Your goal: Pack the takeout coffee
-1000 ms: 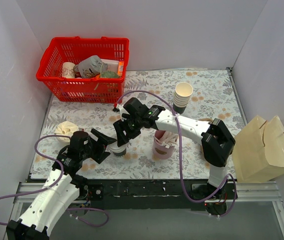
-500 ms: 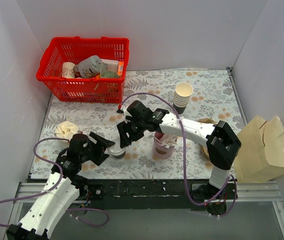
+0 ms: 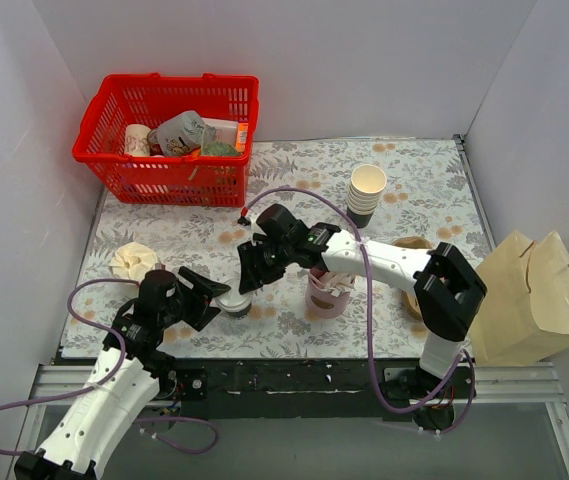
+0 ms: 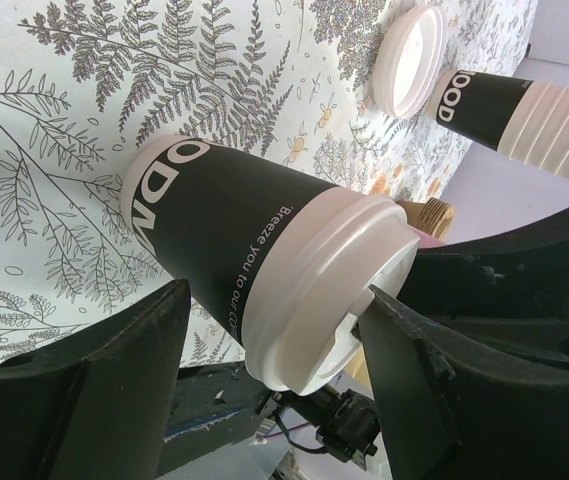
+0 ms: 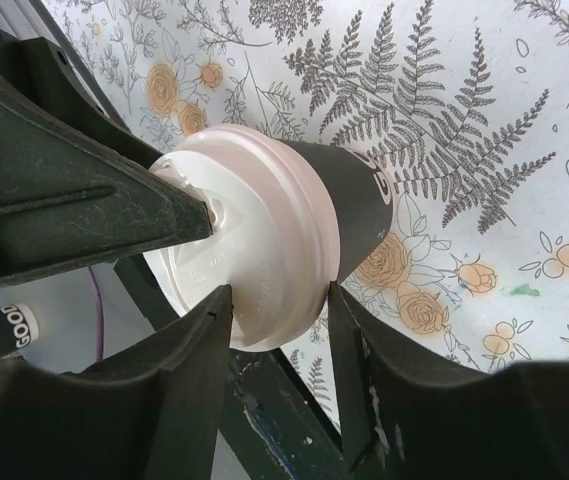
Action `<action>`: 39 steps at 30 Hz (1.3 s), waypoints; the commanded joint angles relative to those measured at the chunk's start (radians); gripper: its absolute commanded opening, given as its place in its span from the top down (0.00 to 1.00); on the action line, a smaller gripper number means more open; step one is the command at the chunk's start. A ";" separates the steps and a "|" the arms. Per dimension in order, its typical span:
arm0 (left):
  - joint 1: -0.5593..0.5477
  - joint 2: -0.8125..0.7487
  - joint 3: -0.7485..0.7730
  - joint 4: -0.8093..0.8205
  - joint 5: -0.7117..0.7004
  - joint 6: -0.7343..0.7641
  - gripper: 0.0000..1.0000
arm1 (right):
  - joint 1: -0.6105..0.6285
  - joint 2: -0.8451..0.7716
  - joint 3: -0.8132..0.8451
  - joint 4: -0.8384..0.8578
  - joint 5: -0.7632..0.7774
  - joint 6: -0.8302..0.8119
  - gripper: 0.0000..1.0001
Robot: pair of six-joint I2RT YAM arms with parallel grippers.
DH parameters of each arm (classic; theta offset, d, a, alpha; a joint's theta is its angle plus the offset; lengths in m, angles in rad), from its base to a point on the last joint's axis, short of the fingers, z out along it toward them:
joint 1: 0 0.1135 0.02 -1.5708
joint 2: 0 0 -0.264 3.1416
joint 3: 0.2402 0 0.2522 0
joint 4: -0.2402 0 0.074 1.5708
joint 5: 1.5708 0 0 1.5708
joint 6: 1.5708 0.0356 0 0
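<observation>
Top external view puts the coffee cup low and left of centre in the frame, on the flowered tablecloth near its bottom edge, with both arms meeting at it. We see the right gripper reaching in from the right and coming down over the white lid. In the right wrist view its two fingers are partly open in front of the lid, not yet gripping the cup. The left gripper comes from the lower left. In the left wrist view its fingers are spread wide, with the cup's dark body between them and a gap visible on the left side. Whether the cup's base rests on the cloth, we cannot tell.

A pink cup stands just right of the coffee. A stack of cream cups stands in the upper right of the cloth, a red basket sits in the upper left, and a paper bag stands at the right edge.
</observation>
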 commanded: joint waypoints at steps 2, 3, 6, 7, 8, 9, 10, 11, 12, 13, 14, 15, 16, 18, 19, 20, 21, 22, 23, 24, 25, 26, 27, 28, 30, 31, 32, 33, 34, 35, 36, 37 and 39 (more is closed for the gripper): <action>0.006 -0.003 -0.035 -0.042 -0.005 0.002 0.34 | 0.002 -0.027 -0.066 0.019 0.051 0.030 0.55; 0.005 -0.003 -0.038 -0.042 -0.007 0.002 0.34 | 0.002 -0.026 -0.083 0.019 0.051 0.036 0.59; 0.005 -0.002 -0.040 -0.044 -0.008 -0.001 0.35 | 0.004 -0.029 -0.110 0.039 0.052 0.044 0.67; 0.005 -0.002 -0.042 -0.044 -0.008 -0.004 0.35 | 0.002 -0.029 -0.126 0.046 0.055 0.044 0.68; 0.005 0.001 -0.043 -0.044 -0.008 -0.006 0.36 | 0.002 -0.032 -0.136 0.046 0.063 0.046 0.68; 0.005 0.003 -0.043 -0.042 -0.010 -0.006 0.37 | 0.000 -0.033 -0.146 0.051 0.072 0.052 0.74; 0.005 0.006 -0.043 -0.044 -0.007 -0.007 0.37 | -0.003 -0.033 -0.164 0.054 0.077 0.053 0.78; 0.005 0.013 -0.043 -0.045 -0.005 -0.009 0.40 | -0.007 -0.032 -0.170 0.054 0.075 0.061 0.80; 0.006 0.018 -0.043 -0.051 -0.005 -0.010 0.41 | -0.015 -0.032 -0.173 0.054 0.075 0.072 0.82; 0.005 0.023 -0.045 -0.056 -0.001 -0.013 0.42 | -0.018 -0.030 -0.178 0.049 0.080 0.081 0.83; 0.005 0.032 -0.040 -0.061 -0.001 -0.016 0.44 | -0.019 -0.029 -0.178 0.027 0.087 0.092 0.83; 0.005 0.038 -0.038 -0.071 0.002 -0.016 0.46 | -0.024 -0.024 -0.173 0.011 0.098 0.112 0.83; 0.005 0.044 -0.038 -0.078 0.001 -0.024 0.48 | -0.026 -0.021 -0.172 -0.004 0.115 0.118 0.83; 0.005 0.056 -0.035 -0.088 0.002 -0.024 0.50 | -0.026 -0.018 -0.176 -0.015 0.124 0.125 0.89; 0.005 0.058 -0.035 -0.090 0.002 -0.026 0.50 | -0.026 -0.017 -0.181 -0.013 0.124 0.135 0.94; 0.005 0.058 -0.038 -0.093 0.001 -0.026 0.50 | -0.026 -0.013 -0.189 -0.010 0.124 0.141 0.97; 0.005 0.061 -0.040 -0.093 0.007 -0.029 0.50 | -0.026 -0.009 -0.198 -0.004 0.121 0.147 0.99; 0.005 0.063 -0.040 -0.096 0.011 -0.030 0.50 | -0.026 -0.006 -0.204 0.000 0.118 0.152 0.99; 0.005 0.061 -0.042 -0.095 0.016 -0.029 0.50 | -0.026 0.002 -0.212 0.006 0.117 0.156 0.99; 0.005 0.063 -0.043 -0.099 0.018 -0.033 0.50 | -0.026 0.002 -0.225 0.016 0.120 0.170 0.99; 0.005 0.066 -0.043 -0.108 0.016 -0.038 0.50 | -0.026 0.005 -0.230 0.020 0.130 0.176 0.99; 0.005 0.067 -0.042 -0.116 0.016 -0.049 0.50 | -0.026 0.011 -0.229 0.014 0.138 0.181 0.99; 0.005 0.073 -0.040 -0.140 0.012 -0.053 0.51 | -0.026 0.013 -0.226 0.007 0.149 0.188 0.99; 0.005 0.082 -0.042 -0.150 0.016 -0.056 0.51 | -0.026 0.014 -0.222 -0.009 0.169 0.193 0.99; 0.005 0.110 -0.040 -0.168 0.030 -0.059 0.50 | -0.026 0.010 -0.224 -0.015 0.180 0.205 0.99; 0.005 0.121 -0.037 -0.173 0.037 -0.059 0.50 | -0.026 0.007 -0.222 -0.020 0.195 0.207 0.99; 0.005 0.144 -0.035 -0.186 0.054 -0.061 0.50 | -0.026 0.000 -0.221 -0.024 0.196 0.210 0.99; 0.005 0.156 -0.034 -0.193 0.059 -0.064 0.50 | -0.024 -0.004 -0.221 -0.026 0.198 0.210 0.99; 0.005 0.167 -0.032 -0.196 0.062 -0.064 0.50 | -0.026 -0.007 -0.218 -0.030 0.206 0.211 0.99; 0.005 0.190 -0.029 -0.206 0.077 -0.063 0.50 | -0.024 -0.009 -0.216 -0.029 0.204 0.211 0.99; 0.005 0.197 -0.025 -0.210 0.073 -0.059 0.50 | -0.024 -0.009 -0.216 -0.027 0.201 0.210 0.99; 0.005 0.202 -0.019 -0.213 0.076 -0.059 0.50 | -0.024 -0.009 -0.216 -0.017 0.186 0.202 0.99; 0.005 0.208 0.014 -0.225 0.061 -0.056 0.47 | -0.024 -0.004 -0.198 -0.006 0.163 0.173 0.94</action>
